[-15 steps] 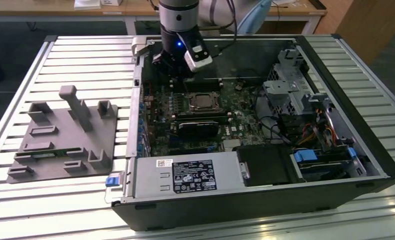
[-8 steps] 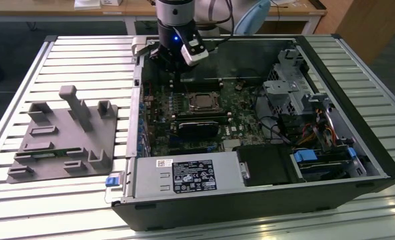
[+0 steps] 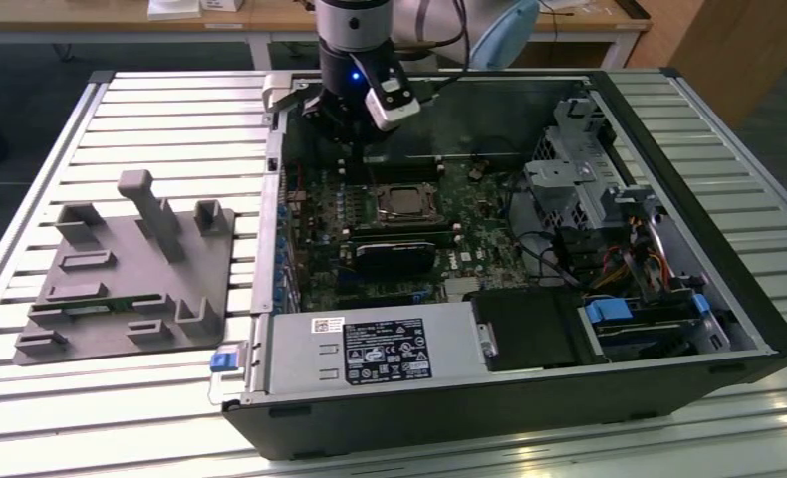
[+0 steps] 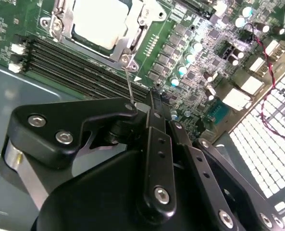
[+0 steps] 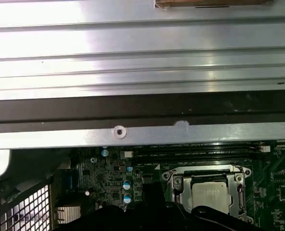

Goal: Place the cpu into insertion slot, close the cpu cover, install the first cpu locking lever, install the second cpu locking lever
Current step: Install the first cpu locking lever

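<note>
Black gripper (image 4: 144,103) links, grasp impossible to tell, sit beside a thin locking lever (image 4: 129,82) in the second wrist view; the exterior view adds the computer case (image 3: 746,261). Pale silvery cpu (image 4: 101,21) sits in the insertion slot (image 5: 167,175) under the cpu cover (image 4: 138,28)

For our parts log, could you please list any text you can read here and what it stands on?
No text can be read.
Large label on the grey metal box: print too small.
White sticker beside it: blurred.
Circuit board lettering, second wrist view: too small.
</note>
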